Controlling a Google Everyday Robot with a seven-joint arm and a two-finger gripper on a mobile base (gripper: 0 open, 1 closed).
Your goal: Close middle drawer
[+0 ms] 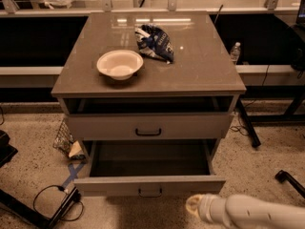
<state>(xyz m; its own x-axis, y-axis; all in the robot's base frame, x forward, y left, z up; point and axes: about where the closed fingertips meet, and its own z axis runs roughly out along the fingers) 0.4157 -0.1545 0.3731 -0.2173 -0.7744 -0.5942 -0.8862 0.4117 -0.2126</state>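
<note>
The middle drawer (150, 185) is pulled far out toward me. Its flat grey-beige front carries a small black bar handle (150, 192), and its long shallow box is empty. The upper drawer front (148, 126) sits above it, with a dark gap under the cabinet top. The lowest drawer front is hidden below the open drawer. My gripper (194, 206) comes in from the bottom right on a white arm (252, 213). Its pale tip is just below the middle drawer's front, near the right corner.
On the cabinet top (200, 66) stand a cream bowl (119, 64) and a crumpled blue chip bag (155, 43). Cables (52, 197) and a black stand lie on the floor at left. A water bottle (235, 52) and black table legs (248, 125) are at right.
</note>
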